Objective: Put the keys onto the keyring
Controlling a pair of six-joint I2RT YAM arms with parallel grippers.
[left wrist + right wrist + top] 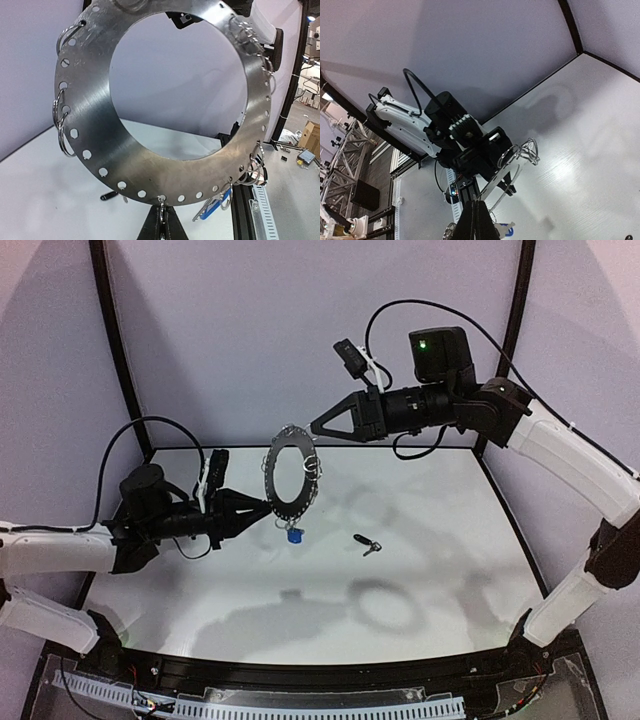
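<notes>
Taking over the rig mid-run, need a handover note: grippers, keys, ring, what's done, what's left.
Grippers: the left gripper is shut on the lower rim of the keyring, a flat grey metal disc with a large hole and wire loops. The right gripper is shut on its upper rim. The ring is upright above the white table.
Keys: the blue-headed metal key hangs from a loop at the bottom rim. The black-headed metal key lies loose on the table, right of the ring.
Done: blue key on.
Left: black key.
</notes>
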